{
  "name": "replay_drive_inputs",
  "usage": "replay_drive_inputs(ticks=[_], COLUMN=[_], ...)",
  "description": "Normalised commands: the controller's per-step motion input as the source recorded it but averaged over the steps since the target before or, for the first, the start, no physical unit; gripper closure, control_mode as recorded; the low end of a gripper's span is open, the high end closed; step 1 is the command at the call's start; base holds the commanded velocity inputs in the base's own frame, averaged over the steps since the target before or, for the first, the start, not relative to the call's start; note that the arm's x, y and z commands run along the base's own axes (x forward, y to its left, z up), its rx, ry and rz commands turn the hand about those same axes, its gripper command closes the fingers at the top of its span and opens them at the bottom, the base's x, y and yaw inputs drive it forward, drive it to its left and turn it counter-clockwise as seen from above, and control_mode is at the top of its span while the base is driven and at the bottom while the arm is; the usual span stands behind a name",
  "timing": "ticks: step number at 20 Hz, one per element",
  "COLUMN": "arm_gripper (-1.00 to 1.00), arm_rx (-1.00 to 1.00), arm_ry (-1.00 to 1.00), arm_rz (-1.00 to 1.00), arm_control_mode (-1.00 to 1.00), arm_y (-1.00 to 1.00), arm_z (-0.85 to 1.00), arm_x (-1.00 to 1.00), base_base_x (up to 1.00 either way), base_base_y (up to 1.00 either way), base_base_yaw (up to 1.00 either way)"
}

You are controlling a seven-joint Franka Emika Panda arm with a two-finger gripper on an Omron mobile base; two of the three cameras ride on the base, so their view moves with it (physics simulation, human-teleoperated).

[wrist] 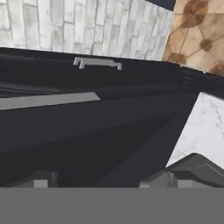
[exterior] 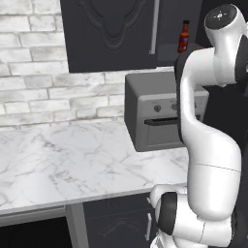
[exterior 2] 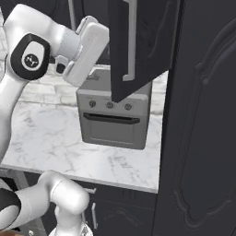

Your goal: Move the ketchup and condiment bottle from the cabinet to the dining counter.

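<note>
Both base views look forward and down from behind the arm (left and right), sharing the toaster oven [exterior: 162,114] on the marble bench [exterior: 72,160]; the hand view sits close against dark cabinet fronts.

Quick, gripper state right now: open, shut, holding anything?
Gripper: open, jaws wide apart, nothing between them. The condiment bottle stands in the cabinet, not yet picked up.
</note>
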Motion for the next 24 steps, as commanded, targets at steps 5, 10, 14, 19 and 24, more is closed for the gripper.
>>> replay_drive_inputs(ticks=[5, 10, 14, 19, 24], arm_gripper=[-1.00, -1.00, -1.00, -1.00, -1.00], arm_rx=[0.06, 0.04, 0.04, 0.02, -0.03], arm_ry=[-0.31, -0.19, -0.15, -0.14, -0.03], arm_rz=[-0.24, -0.11, -0.01, 0.00, 0.03], arm_control_mode=[-1.00, -1.00, -1.00, -1.00, -1.00], arm_y=[-0.55, -0.40, 0.12, 0.46, 0.68], arm_z=[-0.36, -0.13, -0.19, -0.09, -0.03], arm_x=[0.11, 0.11, 0.08, 0.03, 0.00], base_base_x=[0.00, 0.00, 0.00, 0.00, 0.00], base_base_y=[0.00, 0.00, 0.00, 0.00, 0.00], base_base_yaw=[0.00, 0.00, 0.00, 0.00, 0.00])
